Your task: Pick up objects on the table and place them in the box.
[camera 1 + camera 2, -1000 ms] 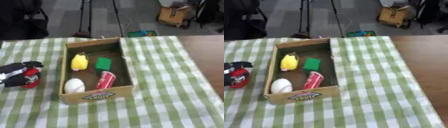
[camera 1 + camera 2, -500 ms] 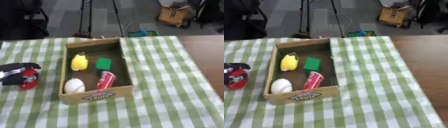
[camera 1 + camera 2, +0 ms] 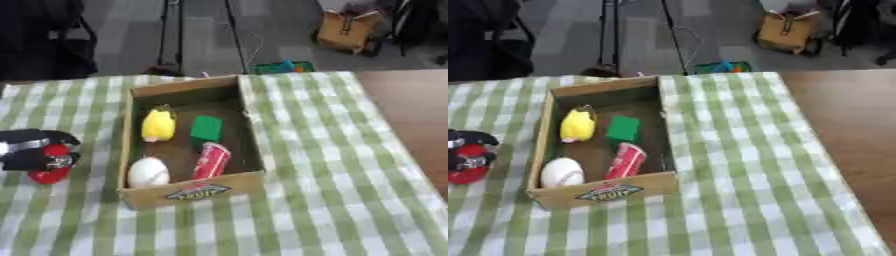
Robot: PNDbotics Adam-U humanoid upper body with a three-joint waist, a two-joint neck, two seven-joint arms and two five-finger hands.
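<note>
Where fullest, left hand [image 3: 33,150] round red object [image 3: 49,172]

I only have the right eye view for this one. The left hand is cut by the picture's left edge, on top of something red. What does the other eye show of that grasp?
Observer: In the left eye view more of the left hand shows; its black fingers curl over the top of the red object.
Operator: Is that red thing at the very edge of the cloth?
Observer: No. The left eye view shows checked cloth carrying on to the left of it, below the hand.
Operator: And where does the arm come from?
Observer: It enters level from the left edge, with a silver part showing on the hand's upper side.
</note>
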